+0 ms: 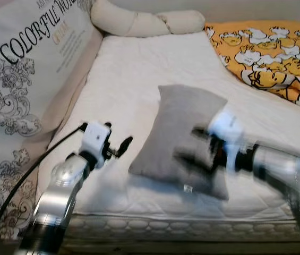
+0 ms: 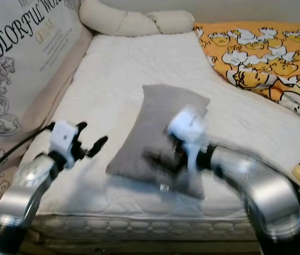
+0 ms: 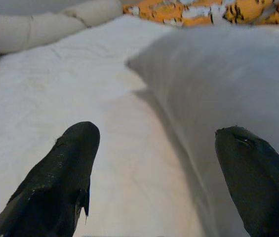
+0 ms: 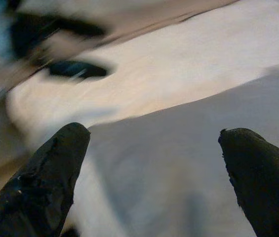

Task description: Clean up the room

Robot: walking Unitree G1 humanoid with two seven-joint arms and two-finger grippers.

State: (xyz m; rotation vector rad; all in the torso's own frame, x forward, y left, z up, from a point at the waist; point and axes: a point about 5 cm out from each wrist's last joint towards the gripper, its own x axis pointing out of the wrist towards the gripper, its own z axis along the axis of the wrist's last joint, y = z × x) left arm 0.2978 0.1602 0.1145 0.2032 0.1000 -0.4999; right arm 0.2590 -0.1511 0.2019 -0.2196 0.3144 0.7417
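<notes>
A: One grey pillow (image 1: 184, 135) lies flat on the white mattress (image 1: 134, 79), near its front edge. Its long axis runs from the front edge back toward the head end, leaning slightly.

B: And the grippers?

A: The right gripper (image 4: 154, 168) hangs over the pillow's front end, blurred, fingers spread wide with grey cloth between them, gripping nothing. The left gripper (image 3: 159, 173) sits just beside the pillow's left edge, also spread wide, over bare sheet.

B: Anything else on the bed?

A: A cream bolster (image 1: 144, 21) along the far edge, an orange cartoon blanket (image 1: 272, 53) at the far right corner, a large printed cushion (image 1: 27, 79) along the left side.
</notes>
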